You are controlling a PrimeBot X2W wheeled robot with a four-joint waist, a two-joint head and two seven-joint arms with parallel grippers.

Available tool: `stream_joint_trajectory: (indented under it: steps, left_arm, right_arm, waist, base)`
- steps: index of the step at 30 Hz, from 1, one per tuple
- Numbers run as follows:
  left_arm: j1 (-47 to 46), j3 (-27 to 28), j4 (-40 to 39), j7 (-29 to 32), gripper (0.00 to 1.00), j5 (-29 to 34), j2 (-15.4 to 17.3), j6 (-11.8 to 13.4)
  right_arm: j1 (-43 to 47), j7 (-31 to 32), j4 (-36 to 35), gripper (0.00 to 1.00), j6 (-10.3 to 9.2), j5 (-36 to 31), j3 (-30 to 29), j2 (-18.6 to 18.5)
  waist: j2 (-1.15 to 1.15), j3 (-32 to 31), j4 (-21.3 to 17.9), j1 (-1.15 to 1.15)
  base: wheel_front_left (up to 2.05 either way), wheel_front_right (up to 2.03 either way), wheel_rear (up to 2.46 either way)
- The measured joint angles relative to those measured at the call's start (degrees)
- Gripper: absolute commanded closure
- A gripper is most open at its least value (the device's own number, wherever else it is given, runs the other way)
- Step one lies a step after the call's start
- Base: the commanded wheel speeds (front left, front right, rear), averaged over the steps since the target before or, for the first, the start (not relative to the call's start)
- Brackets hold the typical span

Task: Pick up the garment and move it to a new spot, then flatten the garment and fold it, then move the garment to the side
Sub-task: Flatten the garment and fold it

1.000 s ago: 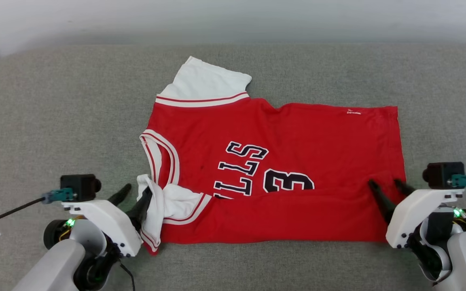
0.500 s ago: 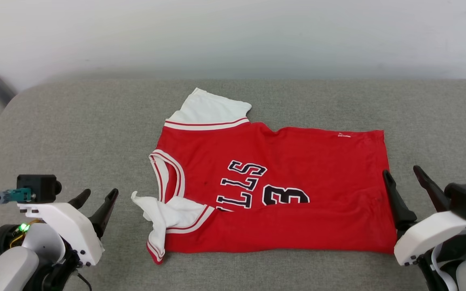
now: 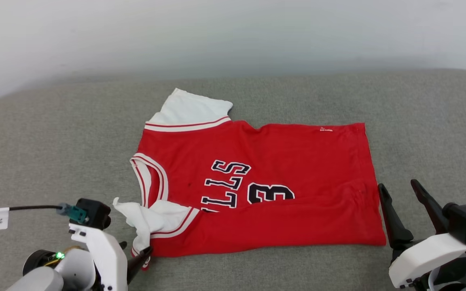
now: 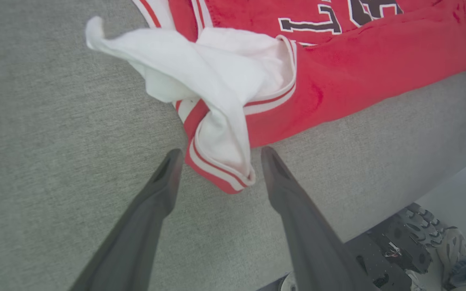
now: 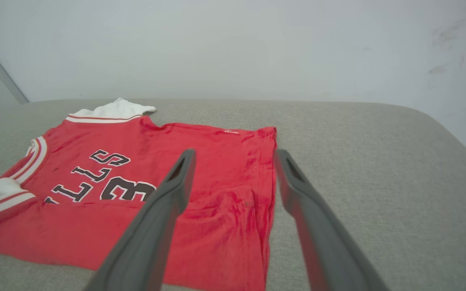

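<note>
Surface: grey cloth cushion (image 3: 47, 137) with rounded corners; it carries the shirt (image 3: 265, 161).
Room: pale wall (image 3: 233, 32) behind the cushion's far edge.
Shirt: red, lying flat between the left jaws and the right jaws, near edge doubled over.
Long axis: runs from one set of jaws to the other. Neck end toward the left jaws, hem (image 5: 272, 178) toward the right jaws. Lettering lies sideways.
Sleeves: far sleeve (image 3: 192, 109) flat, away from both. Near sleeve (image 4: 217, 93) crumpled, its striped cuff tip between the left fingers (image 4: 164, 186).
Left jaws: apart, straddling that cuff tip; contact cannot be told.
Right jaws: apart, holding nothing, fingers (image 3: 390, 214) just beside the hem edge.
</note>
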Motion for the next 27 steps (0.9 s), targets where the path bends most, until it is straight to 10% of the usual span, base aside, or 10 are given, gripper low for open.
stream_joint_trajectory:
  steps: [15, 16, 17, 20, 27]
  left_arm:
    - [-9.9, -2.2, 14.3, 5.8, 0.00, -0.3, -5.3, -4.6]
    - [-10.3, -2.3, 14.8, 6.6, 0.13, -1.0, -5.5, -4.8]
    - [-10.5, -2.3, 15.0, 7.2, 0.51, -1.5, -5.7, -5.1]
    - [-10.8, -2.2, 15.9, 7.9, 1.00, -2.5, -6.1, -5.5]
    - [-9.7, -1.3, 16.7, 5.5, 1.00, -4.1, -8.4, -5.7]
  right_arm:
    - [-1.2, 1.3, -2.9, 0.00, 0.00, 0.0, -1.8, 1.3]
    - [-1.3, 1.6, -3.1, 0.00, 0.00, 0.0, -2.2, 1.3]
    - [-1.2, 1.7, -3.3, 0.00, 0.00, 0.1, -2.4, 1.3]
    - [-1.2, 2.8, -3.9, 0.00, 0.00, 0.7, -3.6, 1.3]
    - [-1.1, 13.0, -2.3, 0.00, -0.01, 6.4, -7.6, -1.0]
  waist:
    - [0.00, 7.9, -2.7, 0.00]
    - [0.00, 8.1, -2.9, 0.00]
    - [0.00, 8.2, -3.0, -0.01]
    - [0.00, 8.4, -3.2, -0.01]
    - [0.00, 7.2, -2.7, -0.01]
  base:
    - [0.00, 0.00, 0.00]
    - [0.00, 0.00, 0.00]
    - [0.00, 0.00, 0.00]
    - [0.00, 0.00, 0.00]
    - [0.00, 0.00, 0.00]
